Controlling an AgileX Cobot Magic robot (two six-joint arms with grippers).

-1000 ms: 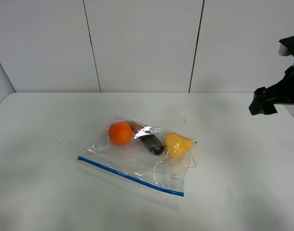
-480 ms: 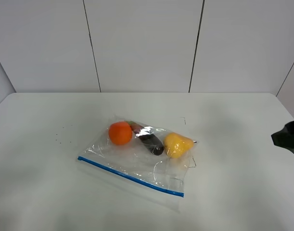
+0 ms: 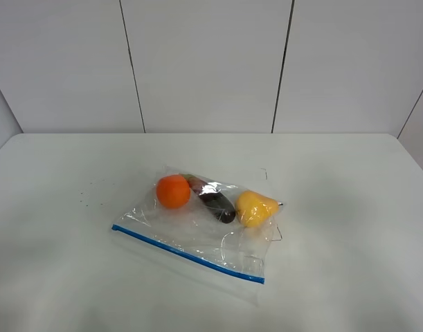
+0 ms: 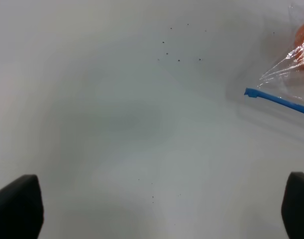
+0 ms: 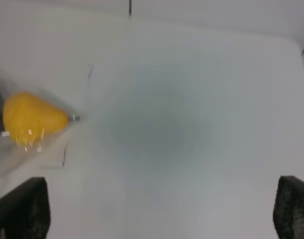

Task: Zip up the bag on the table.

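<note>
Table point(image 3: 349, 263) bare around bag point(image 3: 197, 232); blue zipper strip point(image 3: 187, 254) nearest front edge.

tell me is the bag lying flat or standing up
Flat: the bag lies spread on the table, produce resting inside, blue zipper strip along its near edge.

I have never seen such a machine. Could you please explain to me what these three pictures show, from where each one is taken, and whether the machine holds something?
The machine is a robot with two arms, each ending in a pincer. One picture comes from a camera mounted high above; no arm shows in it. It shows a white table with a clear plastic bag lying flat. Along the bag's near edge runs a blue zipper strip. Inside are an orange fruit, a dark purple piece and a yellow piece.

The other two pictures come from cameras on the arms' wrists, looking down. The dark shapes in their lower corners are the fingertips of the left pincer and of the right pincer. Both are open wide and hold nothing.
</note>
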